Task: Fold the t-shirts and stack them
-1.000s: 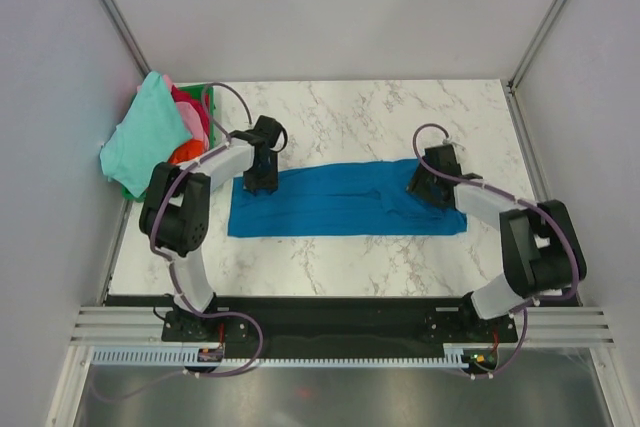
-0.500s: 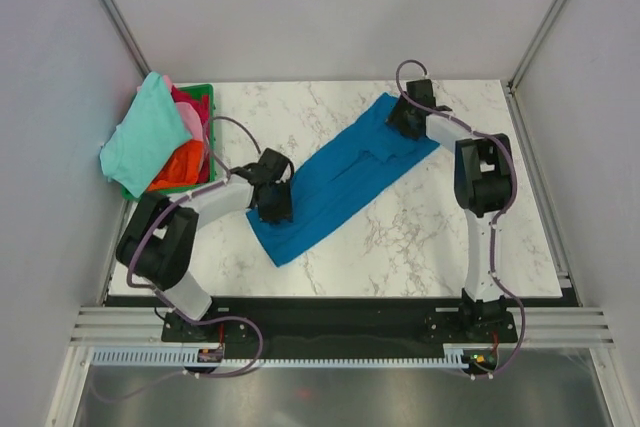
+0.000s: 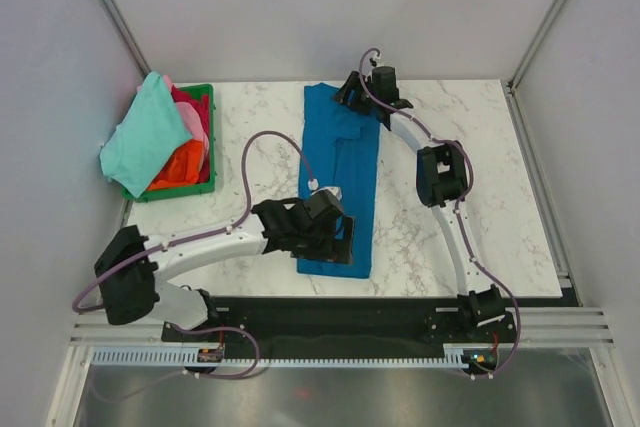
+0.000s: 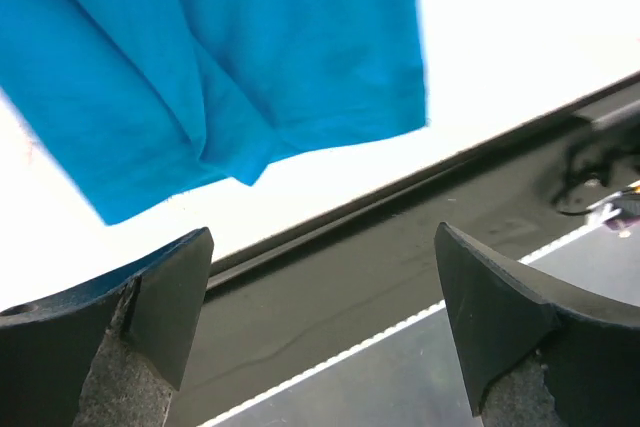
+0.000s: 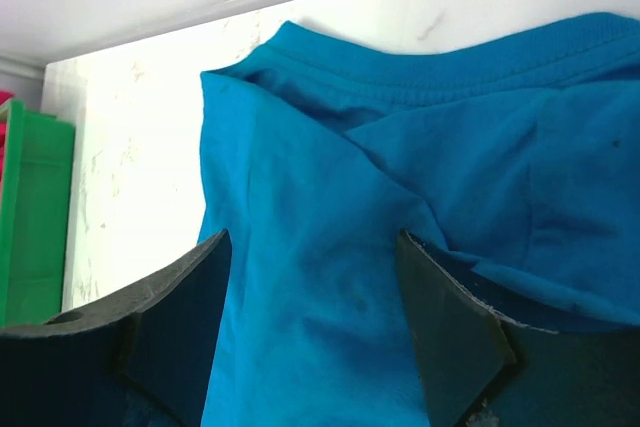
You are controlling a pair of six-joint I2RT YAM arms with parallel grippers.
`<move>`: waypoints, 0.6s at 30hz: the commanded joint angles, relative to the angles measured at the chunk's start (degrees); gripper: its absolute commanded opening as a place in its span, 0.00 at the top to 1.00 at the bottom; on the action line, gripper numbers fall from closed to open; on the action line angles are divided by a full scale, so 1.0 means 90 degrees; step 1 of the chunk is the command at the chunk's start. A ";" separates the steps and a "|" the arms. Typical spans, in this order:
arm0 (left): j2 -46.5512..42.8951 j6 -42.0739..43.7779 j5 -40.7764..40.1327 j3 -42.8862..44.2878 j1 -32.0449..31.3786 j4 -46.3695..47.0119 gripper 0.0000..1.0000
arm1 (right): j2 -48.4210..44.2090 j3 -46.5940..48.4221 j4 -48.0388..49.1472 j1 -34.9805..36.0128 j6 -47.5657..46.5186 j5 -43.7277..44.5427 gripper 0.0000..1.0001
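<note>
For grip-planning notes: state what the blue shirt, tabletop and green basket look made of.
Blue shirt: soft matte knit cloth, likely cotton; wrinkles, ribbed collar. Tabletop: white, grey-veined marble look, possibly laminate. Green basket: apparently rigid plastic; straight, smooth rim.

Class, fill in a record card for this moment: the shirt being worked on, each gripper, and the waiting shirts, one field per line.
in work: blue t-shirt, folded into a long strip, lying far-to-near on the marble table
left gripper: open, at the strip's near end, holding nothing
right gripper: open, over the collar end
waiting: mint-green shirt draped over orange-red shirt and others in the green basket, far left
</note>
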 commanded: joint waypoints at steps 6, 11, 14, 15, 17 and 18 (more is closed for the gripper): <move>-0.0856 -0.0620 -0.2697 -0.0107 -0.0241 -0.1407 0.00 | 0.0023 0.0181 0.0237 0.0003 -0.0596 -0.0882 0.17; -0.0700 -0.0689 -0.2845 -0.0771 -0.0153 -0.0626 0.12 | -0.0846 -0.0247 0.0140 0.0003 -0.1026 -0.0786 0.12; -0.0486 -0.0582 -0.2873 -0.0753 -0.0143 -0.0322 0.21 | -0.1936 -0.0911 0.0033 0.0003 -0.1455 -0.0338 0.10; -0.0427 -0.0572 -0.2912 -0.0752 -0.0153 -0.0264 0.22 | -0.2154 -0.1241 -0.0007 0.0003 -0.1688 -0.0200 0.09; -0.0222 -0.0562 -0.2962 -0.0791 -0.0134 -0.0166 0.25 | -0.2796 -0.1536 -0.0172 -0.0016 -0.1924 0.0237 0.09; -0.0153 -0.0562 -0.2952 -0.0830 -0.0133 -0.0001 0.25 | -0.3013 -0.1886 -0.0202 -0.0035 -0.1964 0.0337 0.09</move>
